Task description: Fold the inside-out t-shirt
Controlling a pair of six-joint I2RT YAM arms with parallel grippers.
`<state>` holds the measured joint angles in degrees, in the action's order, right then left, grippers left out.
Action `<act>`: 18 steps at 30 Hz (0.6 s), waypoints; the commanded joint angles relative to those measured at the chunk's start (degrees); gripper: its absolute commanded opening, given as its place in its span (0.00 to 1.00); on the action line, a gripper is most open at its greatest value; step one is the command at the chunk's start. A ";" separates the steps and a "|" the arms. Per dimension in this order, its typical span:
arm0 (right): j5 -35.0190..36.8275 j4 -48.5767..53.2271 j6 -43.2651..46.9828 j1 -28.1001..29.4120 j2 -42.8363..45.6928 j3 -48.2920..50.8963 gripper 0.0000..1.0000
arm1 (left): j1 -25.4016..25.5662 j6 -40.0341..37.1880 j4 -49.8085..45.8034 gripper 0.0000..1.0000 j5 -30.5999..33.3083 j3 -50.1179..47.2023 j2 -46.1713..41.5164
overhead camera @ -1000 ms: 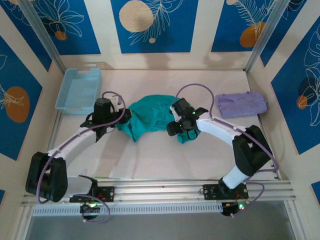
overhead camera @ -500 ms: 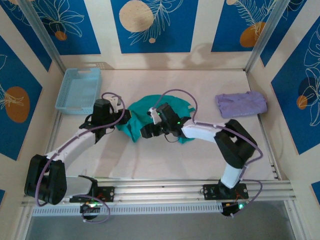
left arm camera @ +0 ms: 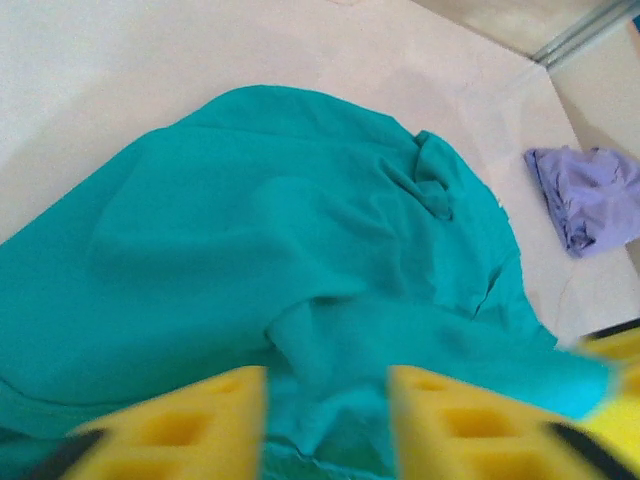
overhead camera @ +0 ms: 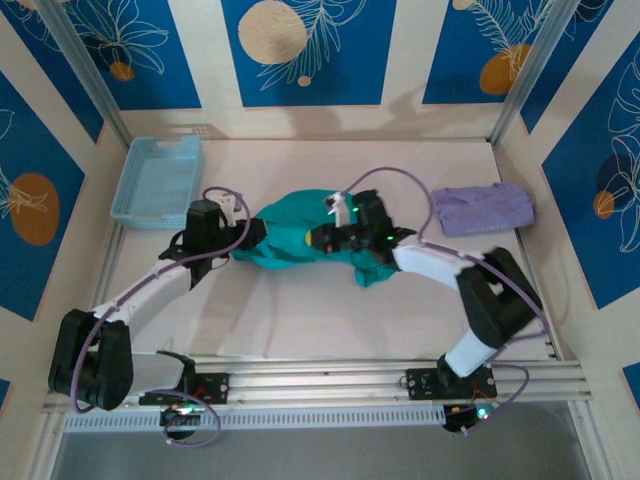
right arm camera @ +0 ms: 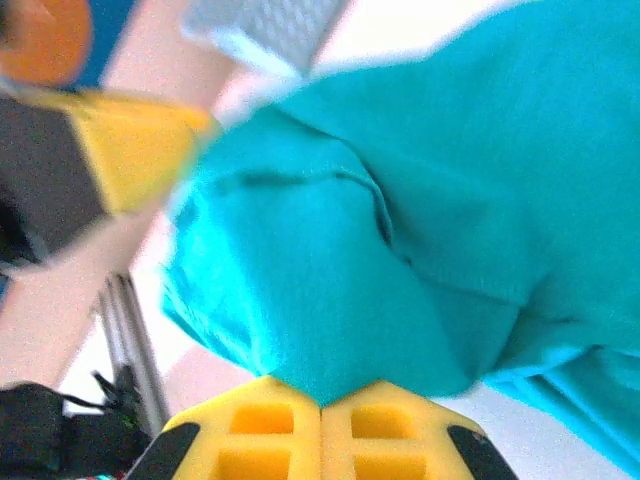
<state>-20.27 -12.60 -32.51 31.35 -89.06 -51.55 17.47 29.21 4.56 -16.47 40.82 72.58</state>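
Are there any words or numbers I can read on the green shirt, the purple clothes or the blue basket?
None: no words, numbers or labels can be read anywhere.
Teal-green soft cloth t-shirt: plain cloth, no print or tag showing.
Pale lavender folded garment: plain.
Light blue plastic basket: plain.
Blue wall panels: leaf and circle drawings, no writing.

The inside-out t-shirt (overhead camera: 300,238) is soft, matt teal cloth, creased and rumpled, with a stitched seam showing in the left wrist view (left arm camera: 430,185); the folded lavender garment (overhead camera: 482,207) looks like a similar soft, matt fabric. The worktop (overhead camera: 330,320) is a smooth, pale, matt surface, and the light blue basket (overhead camera: 158,180) is perforated plastic. The right end effector (right arm camera: 320,425) has matt yellow fingers with moulded hollows, apparently plastic.
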 commanded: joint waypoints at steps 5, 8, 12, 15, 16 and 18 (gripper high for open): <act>-6.42 12.31 -1.70 -10.35 8.83 2.83 0.00 | 0.16 -4.70 -1.53 0.68 6.19 -3.21 -1.88; -7.09 14.05 -1.23 -13.31 9.13 3.17 0.00 | 0.10 -5.57 -3.82 0.69 10.17 -4.40 -1.13; -7.64 14.09 -1.24 -15.06 8.02 3.20 0.00 | 0.10 -5.58 -3.82 0.69 8.51 -3.19 4.66; -7.64 13.70 -1.19 -15.36 7.42 3.06 0.00 | 0.13 -5.39 -3.44 0.68 7.40 -1.47 10.34; -7.67 13.57 -1.14 -15.27 7.17 3.06 0.00 | 0.11 -5.37 -2.76 0.67 6.56 -0.86 12.12; -7.53 13.32 -1.15 -15.27 6.71 3.17 0.00 | 0.15 -5.13 -1.12 0.65 6.23 0.31 15.29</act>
<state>-25.98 -0.16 -33.47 16.25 -81.41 -48.62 17.50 24.91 2.13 -9.37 38.54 85.36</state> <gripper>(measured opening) 0.042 0.656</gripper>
